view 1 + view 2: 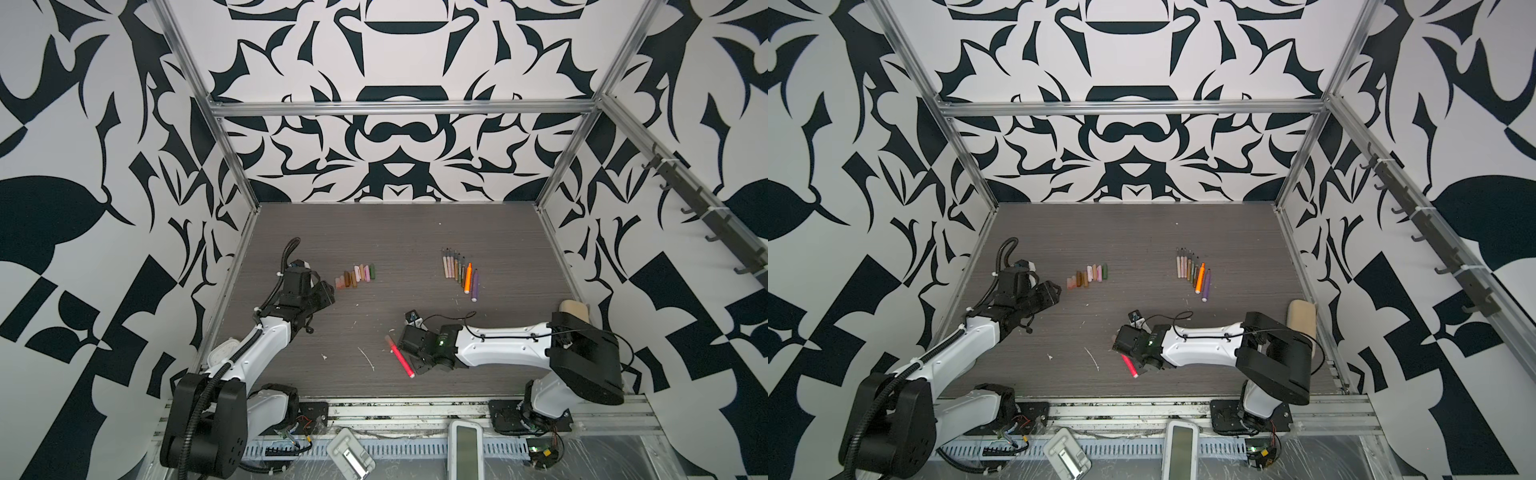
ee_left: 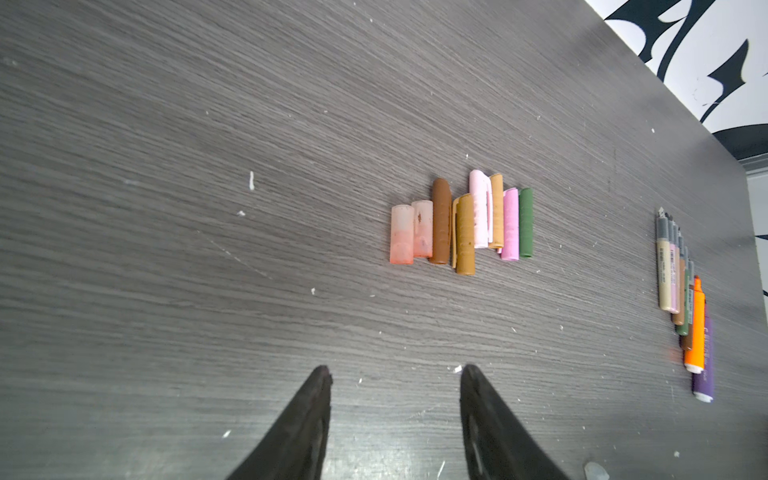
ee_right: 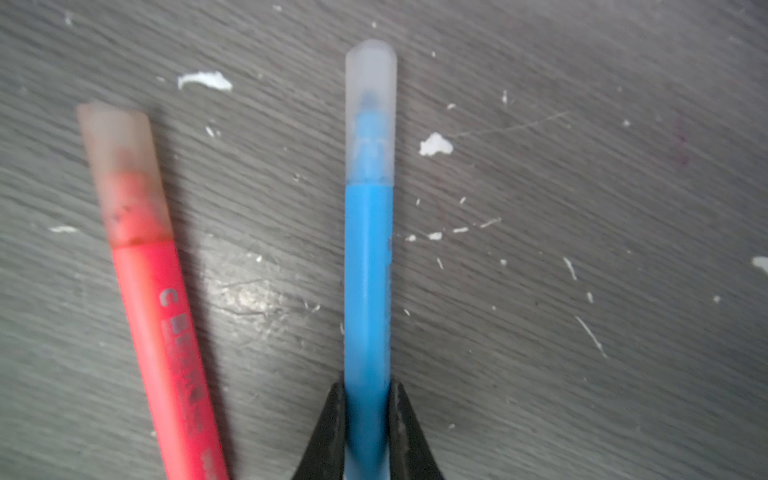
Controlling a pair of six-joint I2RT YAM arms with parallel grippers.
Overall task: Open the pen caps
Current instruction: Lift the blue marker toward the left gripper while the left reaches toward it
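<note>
the right gripper clamps the blue pen by its barrel; the long axis runs straight ahead of the jaws, frosted cap at the far end; the left gripper, half wide, empty, is well apart

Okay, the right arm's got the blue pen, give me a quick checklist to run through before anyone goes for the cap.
1. right gripper gripping the blue pen: ok, jaws press both sides of the barrel.
2. cap on the blue pen and reachable: ok, it sticks out well past the jaws.
3. left gripper free: ok, jaws open, nothing between them.
4. left gripper lined up with that cap: not ok, it faces the row of loose caps.
5. pink pen clear: ok, beside the blue pen, not touching.
6. Blue pen lifted off the table: cannot tell.
</note>
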